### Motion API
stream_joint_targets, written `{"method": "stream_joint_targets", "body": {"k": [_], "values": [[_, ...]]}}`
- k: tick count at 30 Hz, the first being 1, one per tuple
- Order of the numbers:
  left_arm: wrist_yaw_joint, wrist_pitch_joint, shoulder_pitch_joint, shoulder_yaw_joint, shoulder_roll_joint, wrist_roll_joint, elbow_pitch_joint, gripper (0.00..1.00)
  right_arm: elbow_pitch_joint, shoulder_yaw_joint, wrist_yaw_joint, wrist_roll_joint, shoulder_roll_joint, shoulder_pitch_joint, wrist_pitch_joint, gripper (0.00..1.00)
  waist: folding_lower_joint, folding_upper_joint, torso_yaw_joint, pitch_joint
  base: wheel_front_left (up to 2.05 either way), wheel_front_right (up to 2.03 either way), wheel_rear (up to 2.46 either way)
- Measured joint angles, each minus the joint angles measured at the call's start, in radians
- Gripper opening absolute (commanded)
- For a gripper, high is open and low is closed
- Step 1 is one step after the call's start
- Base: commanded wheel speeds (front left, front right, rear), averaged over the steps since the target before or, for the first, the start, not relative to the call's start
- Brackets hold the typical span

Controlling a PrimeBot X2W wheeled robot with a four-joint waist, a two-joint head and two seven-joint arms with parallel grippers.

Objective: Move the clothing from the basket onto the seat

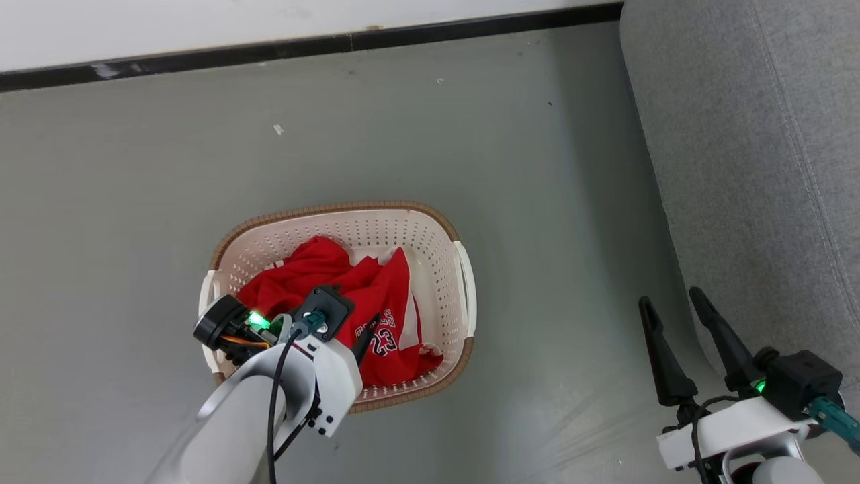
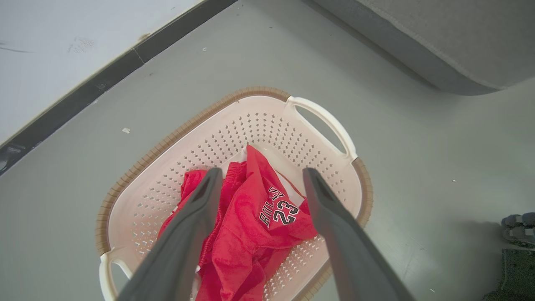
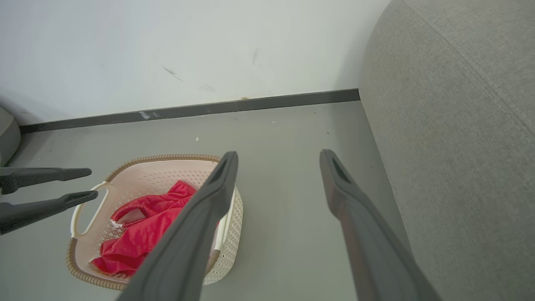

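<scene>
The cream basket (image 1: 463, 282) with its brown rim stands on the floor, and the red clothing (image 1: 316, 275) lies crumpled inside it with a "23" facing up. My left gripper (image 2: 262, 173) is open and hovers above the clothing (image 2: 246, 221) over the basket (image 2: 175, 133), holding nothing. In the right wrist view the left gripper (image 3: 87, 183) hangs over the basket's left handle. My right gripper (image 1: 674, 302) stands open and empty over the floor, beside the grey seat (image 1: 759, 168). The right wrist view shows the right gripper (image 3: 279, 155) between the basket (image 3: 167, 159) and the seat (image 3: 459, 146).
Grey floor (image 1: 403, 121) surrounds the basket and runs to a white wall with a dark baseboard (image 1: 302, 46). The seat's rounded front edge (image 2: 439, 42) lies to the right of the basket. A dark part (image 2: 518, 251) sits at the left wrist view's lower right.
</scene>
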Motion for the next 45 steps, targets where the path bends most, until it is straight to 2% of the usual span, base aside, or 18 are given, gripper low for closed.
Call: {"method": "stream_joint_targets", "body": {"k": [6, 19, 45], "values": [[0.0, 0.063, -0.05, 0.011, 0.002, 0.002, 0.046, 1.0, 0.0, 0.013, 0.0, 0.042, 0.0, -0.05, 0.0, 1.0, -0.0001, 0.0, -0.024, 0.065, 0.0, 0.0, 0.0], [0.012, 0.116, -0.149, 0.064, 0.013, 0.001, 0.095, 1.0, -0.006, 0.039, 0.0, 0.09, 0.0, -0.145, 0.0, 1.0, -0.0001, 0.0, -0.079, 0.195, 0.0, 0.0, 0.0], [0.045, 0.212, -0.267, 0.113, 0.095, 0.002, 0.171, 1.0, 0.004, 0.091, 0.0, 0.163, 0.0, -0.296, 0.0, 1.0, -0.0001, 0.0, -0.173, 0.389, 0.0, 0.0, 0.0]]}}
